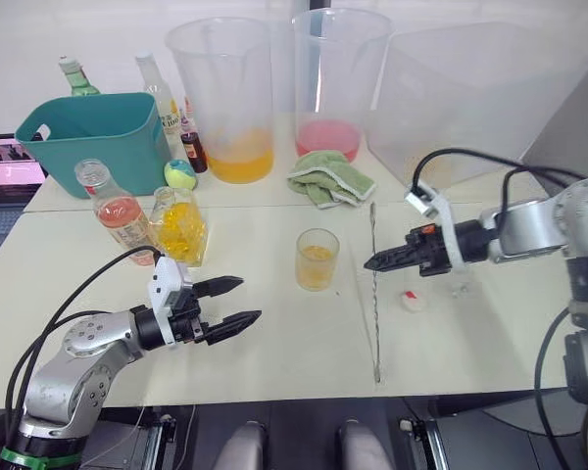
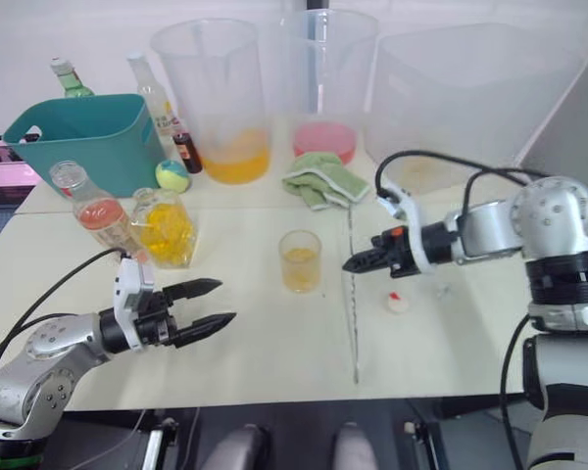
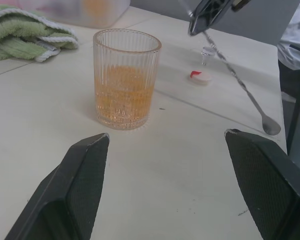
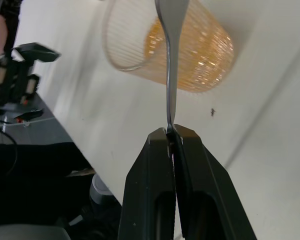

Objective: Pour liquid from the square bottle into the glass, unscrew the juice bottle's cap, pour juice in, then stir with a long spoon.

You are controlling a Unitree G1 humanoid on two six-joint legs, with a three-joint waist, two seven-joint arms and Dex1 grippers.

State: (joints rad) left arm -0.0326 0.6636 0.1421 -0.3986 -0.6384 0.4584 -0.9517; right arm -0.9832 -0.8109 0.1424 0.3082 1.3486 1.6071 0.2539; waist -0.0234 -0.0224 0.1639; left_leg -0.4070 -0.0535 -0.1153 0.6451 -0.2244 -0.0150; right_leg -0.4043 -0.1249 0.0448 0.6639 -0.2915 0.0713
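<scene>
The right gripper [image 1: 372, 262] hovered above the table, pinching the long spoon [image 1: 374, 304] in the air right of the glass [image 1: 317, 258], cap [image 1: 412, 301] nearby, while the left gripper [image 1: 240, 302] hovered spread.

We are looking at what reads as a lab or test room set up for drink mixing rather than a real kitchen or bar. Plain pale tables [image 1: 274, 333] are pushed together against a bare white wall. Oversized translucent plastic pitchers [image 1: 222, 98], a teal plastic bin [image 1: 93, 137] and a large clear tub [image 1: 470, 98] stand along the back. A laptop screen [image 1: 8, 166] glows at the left edge, and loose black cables [image 1: 470, 157] trail above the tabletop.
</scene>
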